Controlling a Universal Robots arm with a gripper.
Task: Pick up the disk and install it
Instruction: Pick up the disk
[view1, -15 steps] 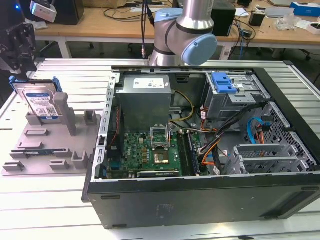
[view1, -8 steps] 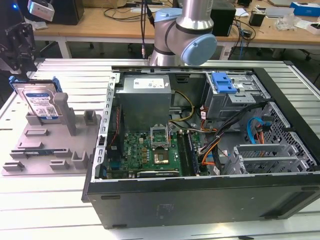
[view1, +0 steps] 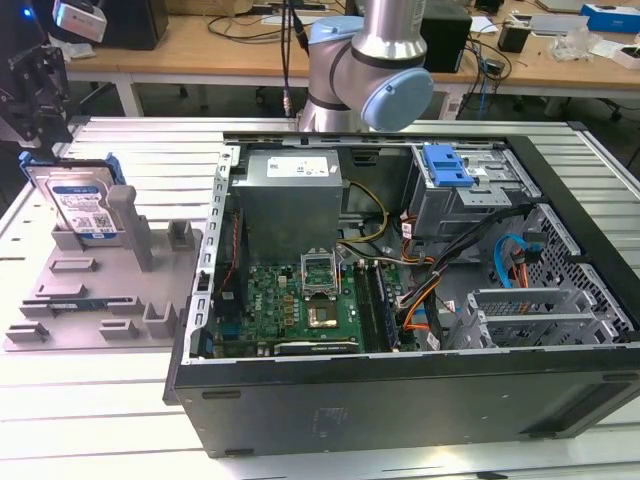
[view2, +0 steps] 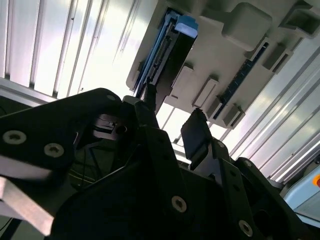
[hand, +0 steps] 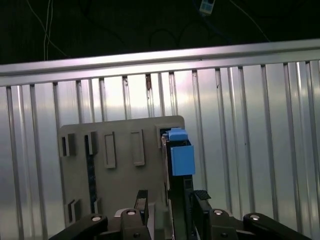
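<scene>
The disk (view1: 82, 203) stands on edge in a slot at the far end of the grey fixture plate (view1: 100, 290), at the exterior view's left. It is silver with a blue-and-white label and a blue rail frame. In both wrist views I see it edge-on: the disk (hand: 178, 152) and the disk (view2: 170, 55). My gripper (view1: 33, 85) hangs a little above it. The gripper (hand: 171, 202) is open, and its two black fingers (hand: 142, 200) stand either side of the disk's line without touching it. Nothing is held in the gripper (view2: 172, 117).
An open computer case (view1: 400, 290) lies on the ribbed metal table (view1: 90, 400), at the exterior view's right of the plate. Inside it are a motherboard, a power supply, cables and a drive bay with a blue latch (view1: 447, 165). The arm's base (view1: 365, 70) stands behind the case.
</scene>
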